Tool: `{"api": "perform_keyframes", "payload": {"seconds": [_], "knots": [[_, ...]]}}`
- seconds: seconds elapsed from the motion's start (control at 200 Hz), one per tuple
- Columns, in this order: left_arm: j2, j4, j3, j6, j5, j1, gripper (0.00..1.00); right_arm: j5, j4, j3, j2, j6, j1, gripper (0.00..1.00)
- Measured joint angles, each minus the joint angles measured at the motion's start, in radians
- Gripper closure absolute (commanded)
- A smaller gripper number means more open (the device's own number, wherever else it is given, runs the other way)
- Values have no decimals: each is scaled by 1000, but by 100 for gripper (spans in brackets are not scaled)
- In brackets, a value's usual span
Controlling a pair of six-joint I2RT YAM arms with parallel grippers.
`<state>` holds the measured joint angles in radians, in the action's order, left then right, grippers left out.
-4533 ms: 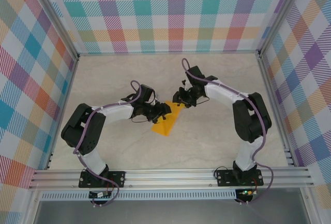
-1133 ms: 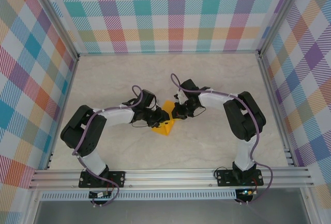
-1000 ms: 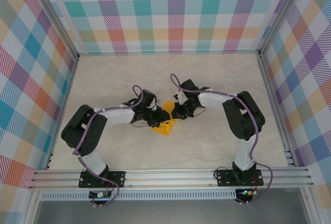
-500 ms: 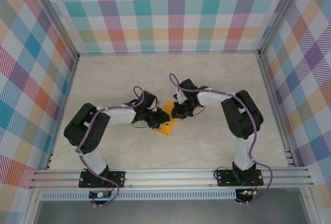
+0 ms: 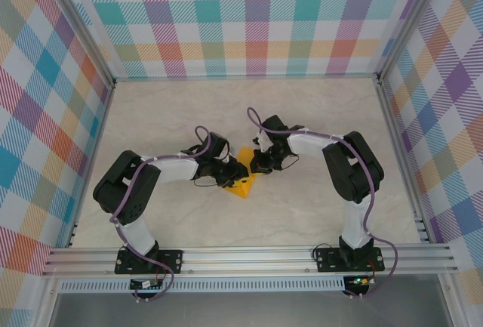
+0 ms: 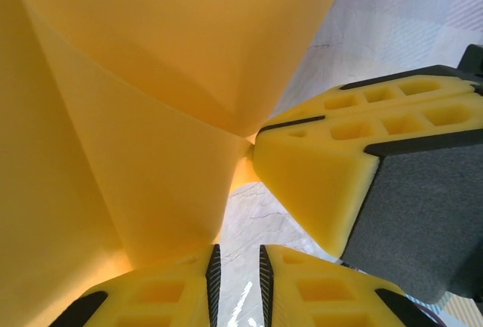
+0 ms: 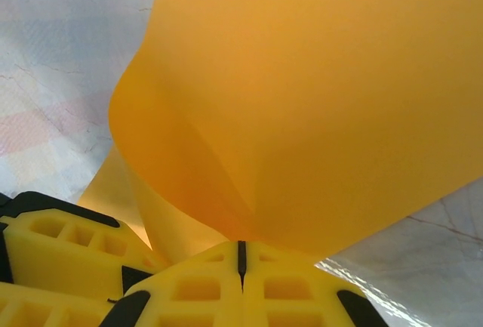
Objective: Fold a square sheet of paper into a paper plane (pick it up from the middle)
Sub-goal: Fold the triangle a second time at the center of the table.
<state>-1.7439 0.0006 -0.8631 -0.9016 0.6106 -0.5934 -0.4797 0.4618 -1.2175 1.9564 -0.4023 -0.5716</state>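
Orange-yellow paper sheet point(image 5: 244, 186), part-folded, rises from my right gripper point(image 7: 241, 248), pinched shut on its edge; my left gripper point(image 6: 237, 259), narrowly parted, sits just beside it.

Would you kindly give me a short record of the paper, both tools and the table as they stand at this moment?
sheet of paper: orange-yellow, partly folded, bowed upward between the two tools
left tool: jaws a narrow gap apart, bare surface visible through the gap, paper lying against its outer side
right tool: shut on the paper's edge
table: pale, marbled
task state: no finished plane yet
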Motion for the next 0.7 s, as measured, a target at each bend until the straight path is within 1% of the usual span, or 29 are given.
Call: {"api": "perform_keyframes", "payload": {"seconds": [0.24, 0.705], "knots": [[2, 16, 23, 0, 18, -3, 77, -3, 3, 0, 0, 0, 0, 98], [8, 29, 55, -4, 17, -18, 77, -6, 4, 0, 7, 0, 0, 98]]}}
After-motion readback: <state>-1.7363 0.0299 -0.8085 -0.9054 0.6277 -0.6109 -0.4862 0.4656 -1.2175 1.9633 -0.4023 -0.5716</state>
